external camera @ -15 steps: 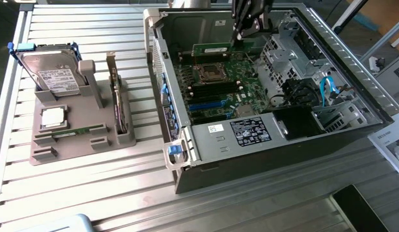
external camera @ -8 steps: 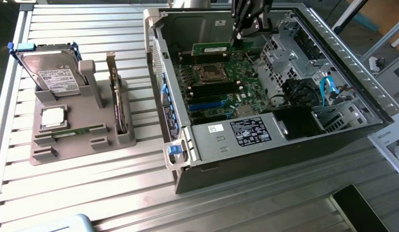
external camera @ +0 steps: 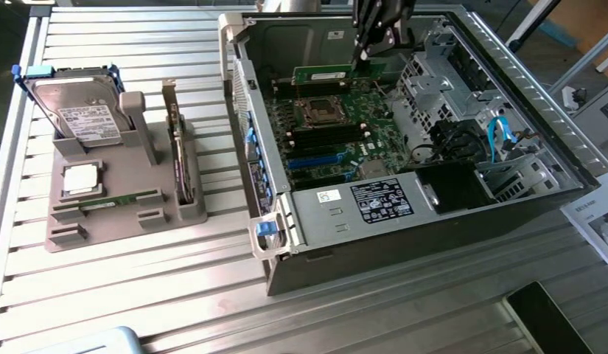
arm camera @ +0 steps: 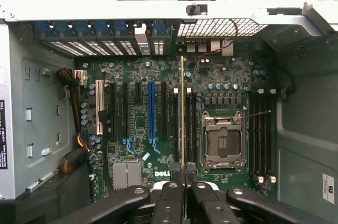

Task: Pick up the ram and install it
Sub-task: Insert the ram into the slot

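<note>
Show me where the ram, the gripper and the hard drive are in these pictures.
the ram [arm camera: 182, 113], wrist view, middle of the edge facing the camera
the gripper [arm camera: 182, 175], wrist view, midway between its fingertips
the hard drive [external camera: 82, 114], exterior view, its labelled face

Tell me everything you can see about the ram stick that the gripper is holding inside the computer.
The ram is a thin, long green circuit-board stick. The gripper is shut on its flat sides toward one end. It stands on its long edge inside the open computer case, over the motherboard. In the wrist view it appears edge-on as a narrow line beside the long slots next to the processor socket. Whether it touches a slot cannot be told.
</note>
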`<action>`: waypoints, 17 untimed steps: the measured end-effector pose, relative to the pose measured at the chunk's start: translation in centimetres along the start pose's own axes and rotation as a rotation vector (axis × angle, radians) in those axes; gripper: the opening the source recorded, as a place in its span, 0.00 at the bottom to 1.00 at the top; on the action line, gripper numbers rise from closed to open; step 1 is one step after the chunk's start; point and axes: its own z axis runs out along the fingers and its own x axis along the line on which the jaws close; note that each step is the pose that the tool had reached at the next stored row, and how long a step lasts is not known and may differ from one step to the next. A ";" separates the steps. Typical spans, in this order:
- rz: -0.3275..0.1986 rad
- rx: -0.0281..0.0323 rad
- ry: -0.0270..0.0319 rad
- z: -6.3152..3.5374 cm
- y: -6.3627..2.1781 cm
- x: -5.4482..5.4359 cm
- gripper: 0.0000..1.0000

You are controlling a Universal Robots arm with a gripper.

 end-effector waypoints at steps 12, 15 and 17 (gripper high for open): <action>0.000 0.0001 0.0001 0.31 -2.00 -0.2 0.12; 0.000 0.0007 0.0002 0.87 -2.01 -0.2 0.12; 0.000 0.0013 0.0002 1.45 -2.01 -0.2 0.12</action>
